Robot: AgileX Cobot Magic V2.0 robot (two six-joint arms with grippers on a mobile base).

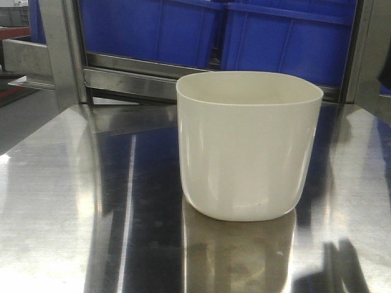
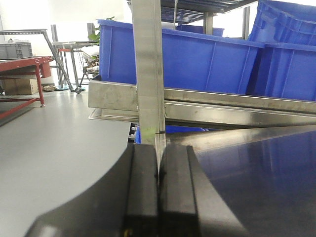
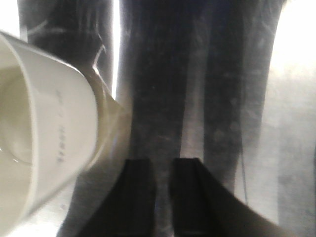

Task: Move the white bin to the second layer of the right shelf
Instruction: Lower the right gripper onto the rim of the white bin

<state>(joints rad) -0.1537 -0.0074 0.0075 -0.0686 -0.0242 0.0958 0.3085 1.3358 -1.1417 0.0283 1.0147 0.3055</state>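
The white bin point(image 1: 247, 146) stands upright and empty on the shiny steel tabletop point(image 1: 73, 201), right of centre in the front view. In the right wrist view the white bin point(image 3: 39, 133) fills the left edge, seen from above. My right gripper point(image 3: 163, 168) hangs over the bare steel just right of it, narrowly open with nothing between its fingers. My left gripper point(image 2: 158, 168) is shut and empty at the table's left edge, pointing at a steel post point(image 2: 148, 64). The right shelf second layer is out of view.
Behind the table runs a steel rack rail point(image 1: 134, 79) carrying large blue crates point(image 1: 153, 27) point(image 1: 287, 36). A steel upright point(image 1: 64, 49) rises at the back left. Left of the table lies open grey floor point(image 2: 54, 128) with a red bench point(image 2: 22, 64) far off.
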